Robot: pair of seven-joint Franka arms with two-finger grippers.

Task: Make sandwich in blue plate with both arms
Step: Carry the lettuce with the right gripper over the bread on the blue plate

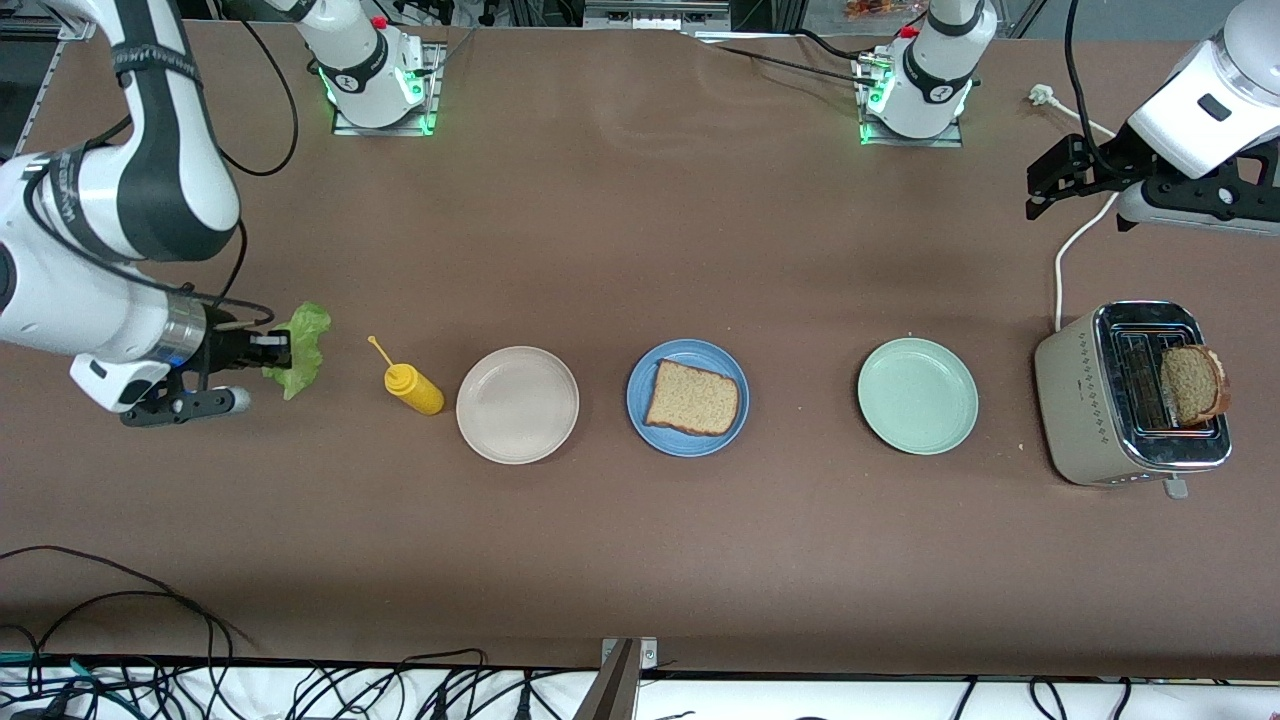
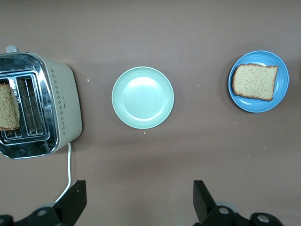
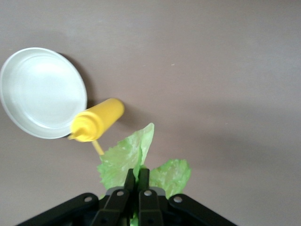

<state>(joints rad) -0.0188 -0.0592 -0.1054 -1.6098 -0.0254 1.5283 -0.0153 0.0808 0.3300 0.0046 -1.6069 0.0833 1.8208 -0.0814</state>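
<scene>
A brown table seen from above. At the right arm's end, the right gripper (image 1: 268, 352) has its jaws pinched shut on a lettuce leaf (image 1: 302, 347), held just beside a yellow bottle (image 1: 413, 388). Next come a white plate (image 1: 470, 425), then the blue plate (image 1: 640, 415) with one bread slice (image 1: 694, 398), well away from those jaws. This looks like the lettuce step: carry the leaf over and release. Then a green plate (image 1: 880, 425), then a toaster (image 1: 1075, 400) holding a second slice (image 1: 1190, 383). The left gripper (image 1: 1045, 190) waits above the table near the toaster, jaws wide apart and empty.

White arms (image 1: 120, 190) w/ blk bands; blk cables.
</scene>
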